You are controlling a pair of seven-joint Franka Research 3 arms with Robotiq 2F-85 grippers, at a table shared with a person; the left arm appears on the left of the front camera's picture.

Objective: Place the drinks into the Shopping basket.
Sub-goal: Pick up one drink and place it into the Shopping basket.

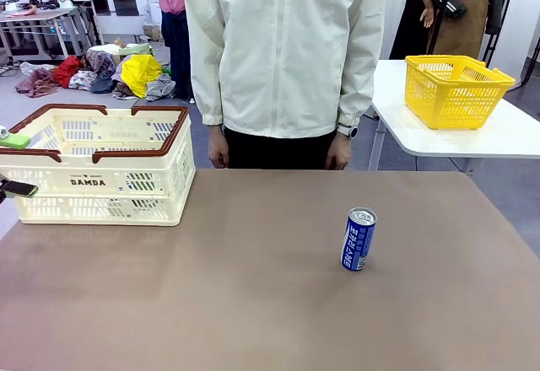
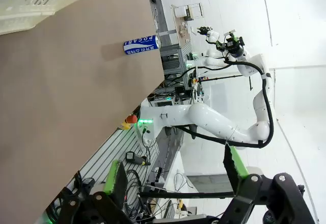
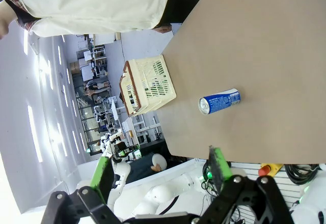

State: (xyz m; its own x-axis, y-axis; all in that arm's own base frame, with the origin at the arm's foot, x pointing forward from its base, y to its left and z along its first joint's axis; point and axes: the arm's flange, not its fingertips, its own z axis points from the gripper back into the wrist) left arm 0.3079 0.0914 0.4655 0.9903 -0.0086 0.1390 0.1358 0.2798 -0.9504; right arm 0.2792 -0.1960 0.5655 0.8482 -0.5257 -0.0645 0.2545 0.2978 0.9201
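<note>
Front view: blue can (image 1: 359, 239) upright on the brown tabletop (image 1: 211, 303), right of centre in the frame, silver top visible, white lettering down its side. Nothing touching it.

Shopping basket (image 1: 101, 187) at left of frame, on the far left part of the tabletop, cream slotted walls, dark brown rim and handles, "DAMDA" on the near wall. Well apart from the blue can. Inside of the basket not readable from this angle.

Person (image 1: 283, 51) in a pale jacket at the far edge, upper centre of frame, hands hanging at the sides and clear of the tabletop. Yellow basket (image 1: 456, 90) on a separate white table (image 1: 506, 139) at upper right.

Left wrist view (rolled sideways): left end effector (image 2: 175, 175) at bottom of frame, green-padded fingers spread wide, nothing between them. Blue can at upper centre, well away from the fingers; a corner of the Shopping basket at upper left.

Right wrist view (also rolled): right end effector (image 3: 160, 170) at bottom of frame, fingers spread wide, nothing held. Blue can right of centre on the tabletop, Shopping basket at centre left beyond it, person's jacket across the top.
</note>
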